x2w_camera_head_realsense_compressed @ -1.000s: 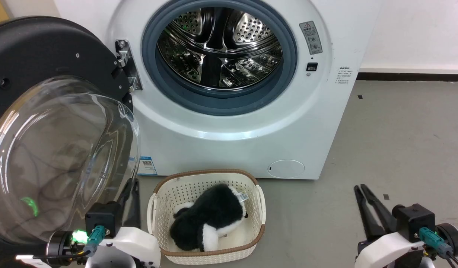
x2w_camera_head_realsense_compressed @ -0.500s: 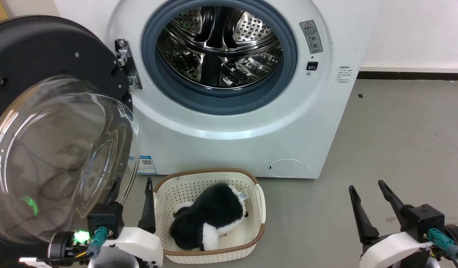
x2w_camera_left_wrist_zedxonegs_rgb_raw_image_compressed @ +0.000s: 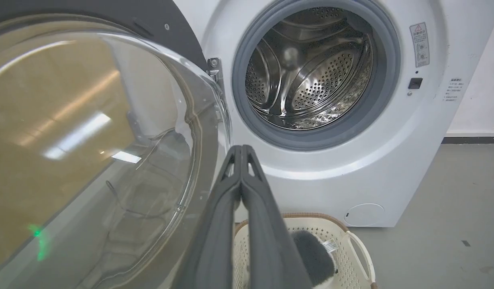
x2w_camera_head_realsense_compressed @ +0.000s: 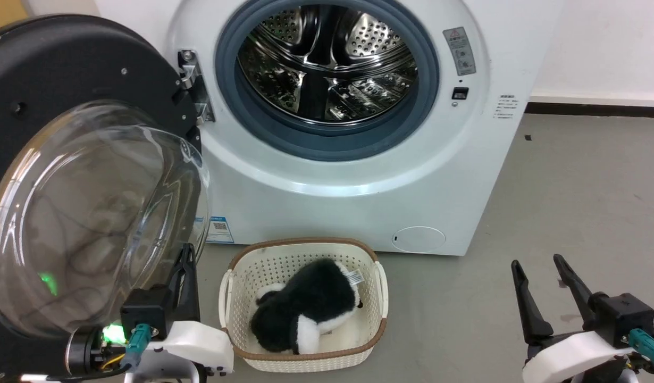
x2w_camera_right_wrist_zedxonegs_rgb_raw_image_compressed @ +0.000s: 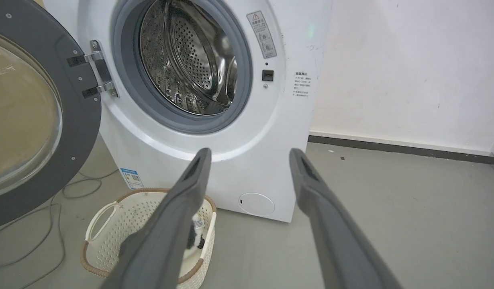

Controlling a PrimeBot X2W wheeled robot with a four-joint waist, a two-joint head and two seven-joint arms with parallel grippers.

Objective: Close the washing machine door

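At the left of your head view, the washing machine door [x2w_camera_head_realsense_compressed: 66, 58] stands swung wide open. It is a broad round disc with a matt black rim, and a smooth, clear glass bowl [x2w_camera_head_realsense_compressed: 93, 213] bulges toward you. A bright metal hinge [x2w_camera_head_realsense_compressed: 191, 85] ties it to the washing machine [x2w_camera_head_realsense_compressed: 327, 197]. Your left gripper [x2w_camera_head_realsense_compressed: 187, 252] rises at the lower left with its two dark fingers pressed together on nothing, just beside the bowl's lower right edge. You cannot tell whether they touch the glass. In your left wrist view those joined fingers [x2w_camera_left_wrist_zedxonegs_rgb_raw_image_compressed: 241, 149] end just right of the bowl's rim. At the lower centre a cream perforated basket [x2w_camera_head_realsense_compressed: 236, 276] with a brown woven rim sits on the grey floor [x2w_camera_head_realsense_compressed: 571, 186]. A fluffy black and white plush toy [x2w_camera_head_realsense_compressed: 305, 308] lies inside it. Above it, the machine's glossy white front holds a grey rubber gasket [x2w_camera_head_realsense_compressed: 327, 143] ringing the dimpled steel drum [x2w_camera_head_realsense_compressed: 327, 58], which is empty where you can see in. At the lower right, your right gripper [x2w_camera_head_realsense_compressed: 537, 261] has its fingers spread apart over bare floor, well apart from the door. Your right wrist view shows that gap [x2w_camera_right_wrist_zedxonegs_rgb_raw_image_compressed: 250, 151] framing the machine's lower front.
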